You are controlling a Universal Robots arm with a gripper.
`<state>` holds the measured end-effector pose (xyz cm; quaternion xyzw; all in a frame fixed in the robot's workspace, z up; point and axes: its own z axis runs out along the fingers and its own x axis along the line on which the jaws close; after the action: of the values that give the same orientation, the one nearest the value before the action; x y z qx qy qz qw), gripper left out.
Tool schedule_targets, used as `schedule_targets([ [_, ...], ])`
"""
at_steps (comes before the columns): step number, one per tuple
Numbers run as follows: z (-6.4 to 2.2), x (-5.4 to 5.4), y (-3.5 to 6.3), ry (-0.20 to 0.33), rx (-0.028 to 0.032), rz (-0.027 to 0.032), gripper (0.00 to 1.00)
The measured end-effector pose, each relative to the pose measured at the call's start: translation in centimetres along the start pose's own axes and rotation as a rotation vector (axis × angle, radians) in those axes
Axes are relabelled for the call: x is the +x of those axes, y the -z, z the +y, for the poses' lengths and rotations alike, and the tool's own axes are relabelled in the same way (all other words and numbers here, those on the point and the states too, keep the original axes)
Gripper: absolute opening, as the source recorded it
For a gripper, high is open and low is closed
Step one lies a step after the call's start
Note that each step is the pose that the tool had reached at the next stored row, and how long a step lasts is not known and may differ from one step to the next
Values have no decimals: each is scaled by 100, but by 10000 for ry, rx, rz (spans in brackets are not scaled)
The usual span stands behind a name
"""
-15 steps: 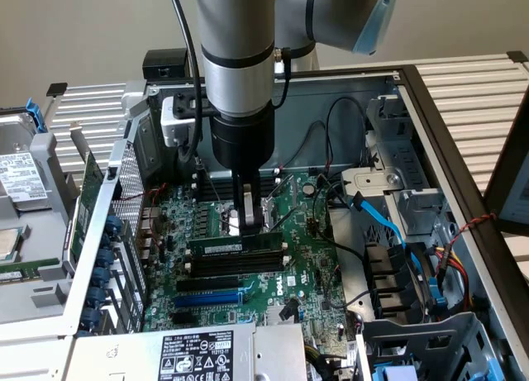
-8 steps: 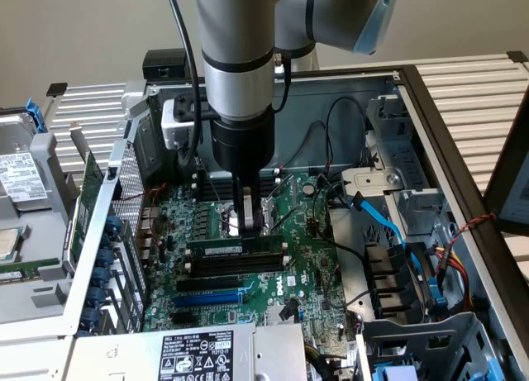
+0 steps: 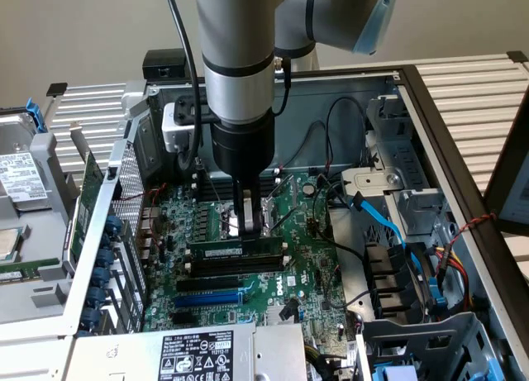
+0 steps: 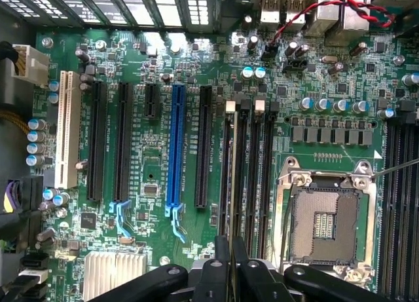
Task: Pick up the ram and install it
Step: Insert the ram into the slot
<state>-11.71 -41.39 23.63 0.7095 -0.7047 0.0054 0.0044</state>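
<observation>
- slatted table (image 3: 479, 92) holds an open computer case (image 3: 347, 88); "dell" is printed in white on the motherboard (image 3: 307, 269).
- gripper (image 3: 250, 226) is clenched on the ram (image 3: 216, 253), which stands on edge at the black slots (image 3: 231, 275).
- the ram's white label is too small to read.

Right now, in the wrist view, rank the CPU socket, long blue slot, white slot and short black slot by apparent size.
Largest: CPU socket.
Next: long blue slot and white slot, too alike to rank; blue looks longer, white wider.
Smallest: short black slot.
</observation>
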Motion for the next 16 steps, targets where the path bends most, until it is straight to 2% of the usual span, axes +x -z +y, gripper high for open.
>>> schedule_targets([
  [16, 8, 5, -32, -29, 2, -3, 13],
])
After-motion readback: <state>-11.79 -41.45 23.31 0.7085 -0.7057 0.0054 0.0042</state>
